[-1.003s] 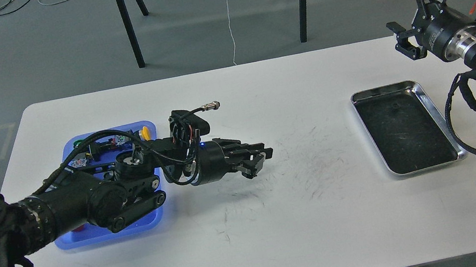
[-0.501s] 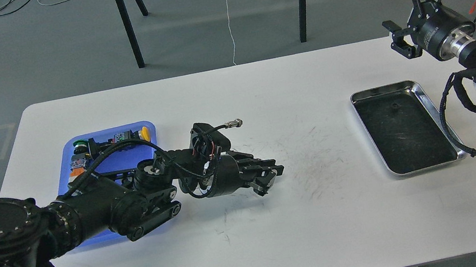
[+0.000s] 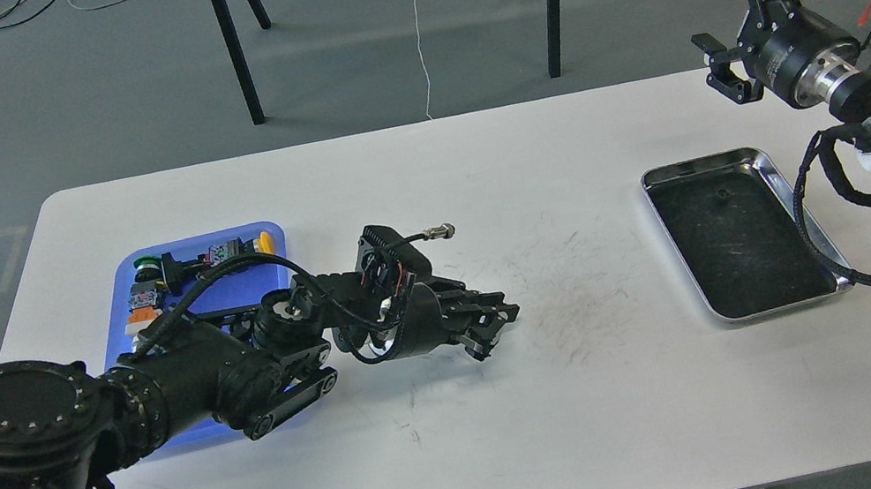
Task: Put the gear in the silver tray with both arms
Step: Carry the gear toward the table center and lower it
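The silver tray (image 3: 808, 214) lies on the right of the white table, with only a small dark speck on its scratched bottom. My left gripper (image 3: 493, 329) is low over the table's middle, right of the blue tray, pointing right. It is dark, and I cannot tell its fingers apart or whether anything is held between them. No gear can be made out. My right gripper (image 3: 738, 16) is open and empty, raised beyond the table's far right corner, behind the silver tray.
A blue plastic tray (image 3: 274, 235) with several small parts stands at the left, partly covered by my left arm. The white table (image 3: 471, 444) has scuff marks in the middle. Black chair legs (image 3: 235, 47) stand on the floor behind the table.
My left arm has moved right and down from above the blue tray toward the table's middle. My right gripper has drifted slightly up and left, still open.
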Available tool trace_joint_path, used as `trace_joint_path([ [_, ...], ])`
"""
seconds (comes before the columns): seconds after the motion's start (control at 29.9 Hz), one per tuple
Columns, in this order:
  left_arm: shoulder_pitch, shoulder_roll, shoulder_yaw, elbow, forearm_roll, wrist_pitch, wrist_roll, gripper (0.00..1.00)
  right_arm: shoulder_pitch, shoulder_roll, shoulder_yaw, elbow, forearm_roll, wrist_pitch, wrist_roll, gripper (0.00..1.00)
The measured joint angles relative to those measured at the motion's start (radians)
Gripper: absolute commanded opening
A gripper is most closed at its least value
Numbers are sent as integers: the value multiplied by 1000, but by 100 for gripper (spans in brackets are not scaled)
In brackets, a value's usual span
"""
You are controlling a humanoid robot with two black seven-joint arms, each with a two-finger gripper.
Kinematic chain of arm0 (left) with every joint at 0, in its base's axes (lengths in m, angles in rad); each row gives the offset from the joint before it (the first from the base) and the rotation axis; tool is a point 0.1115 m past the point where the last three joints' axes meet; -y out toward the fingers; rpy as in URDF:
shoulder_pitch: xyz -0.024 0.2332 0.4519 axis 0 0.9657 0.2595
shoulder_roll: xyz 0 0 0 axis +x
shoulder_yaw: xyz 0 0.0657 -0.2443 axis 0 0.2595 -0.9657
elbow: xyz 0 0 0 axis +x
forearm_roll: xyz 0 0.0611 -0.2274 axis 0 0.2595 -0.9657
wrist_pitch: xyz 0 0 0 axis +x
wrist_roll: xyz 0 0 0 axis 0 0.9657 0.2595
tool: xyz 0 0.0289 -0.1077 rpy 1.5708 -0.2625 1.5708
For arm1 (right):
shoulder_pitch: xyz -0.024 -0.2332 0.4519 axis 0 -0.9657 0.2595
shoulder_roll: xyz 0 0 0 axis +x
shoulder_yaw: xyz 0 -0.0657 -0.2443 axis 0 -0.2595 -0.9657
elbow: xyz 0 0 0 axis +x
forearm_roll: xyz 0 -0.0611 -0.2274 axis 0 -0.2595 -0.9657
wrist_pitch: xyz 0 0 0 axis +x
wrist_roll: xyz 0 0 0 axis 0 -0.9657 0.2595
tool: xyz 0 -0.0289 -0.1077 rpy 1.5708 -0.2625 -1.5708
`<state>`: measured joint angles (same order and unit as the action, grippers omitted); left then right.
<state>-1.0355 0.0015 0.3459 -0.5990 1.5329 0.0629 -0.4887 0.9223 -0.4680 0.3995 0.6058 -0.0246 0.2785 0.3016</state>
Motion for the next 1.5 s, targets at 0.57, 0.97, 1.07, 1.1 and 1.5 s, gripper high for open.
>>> trace_joint_path([
  [0.57, -6, -2, 14, 46, -1, -1, 0, 23, 0, 0, -1, -1, -2, 2, 0, 98],
  [0.97, -2, -1, -14, 34, -65, -19, 0, 23, 0, 0, -1, -1, -2, 2, -1, 98],
  [1.07, 1, -2, -18, 33, -80, -24, 0, 23, -1, 0, -1, -1, -2, 2, -1, 98],
  [1.1, 1, -2, -20, 32, -86, -25, 0, 23, -2, 0, -1, -1, -2, 2, -1, 98],
  [1.5, 28, -2, -28, 31, -108, -32, 0, 24, -6, 1, -1, -1, -2, -1, 1, 98],
])
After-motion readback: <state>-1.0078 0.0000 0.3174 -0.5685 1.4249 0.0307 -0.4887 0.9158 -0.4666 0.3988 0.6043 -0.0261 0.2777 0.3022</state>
